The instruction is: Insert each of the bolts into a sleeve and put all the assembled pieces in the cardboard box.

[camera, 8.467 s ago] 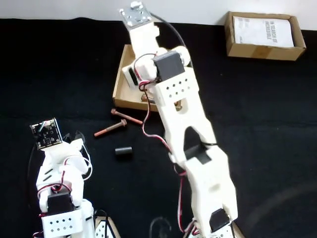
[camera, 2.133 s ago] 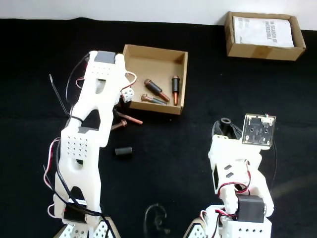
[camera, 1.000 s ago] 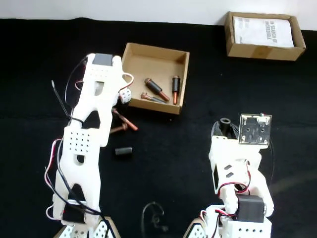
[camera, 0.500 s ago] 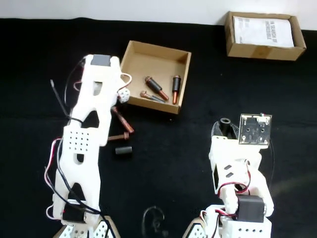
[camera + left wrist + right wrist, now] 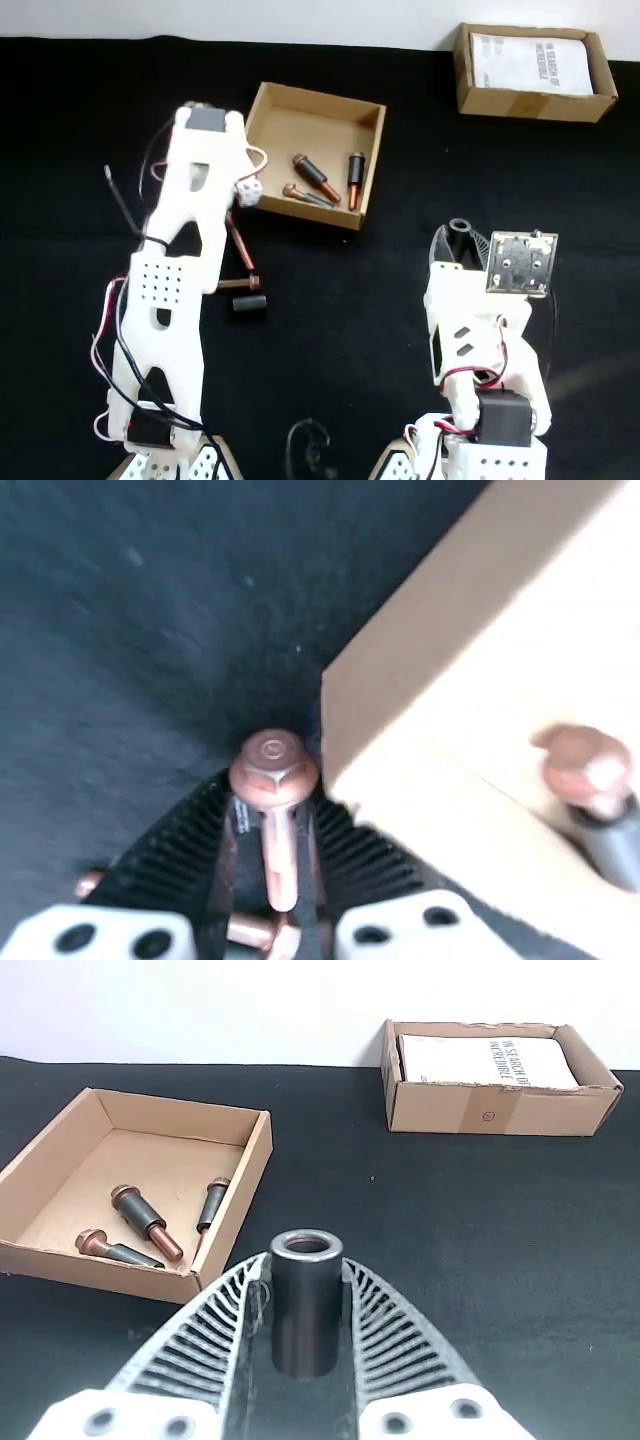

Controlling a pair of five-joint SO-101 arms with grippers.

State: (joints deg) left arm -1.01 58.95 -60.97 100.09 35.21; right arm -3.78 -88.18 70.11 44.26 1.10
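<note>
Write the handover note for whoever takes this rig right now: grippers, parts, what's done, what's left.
Left gripper: shut on a bolt, by a corner of the cardboard box.
Right gripper: shut on an upright sleeve, away from the box.
On the table: second bolt and loose sleeve, next to each other.
Done: three assembled pieces in the box.
Left: join the held bolt and sleeve, box it; then the pair on the table.
</note>
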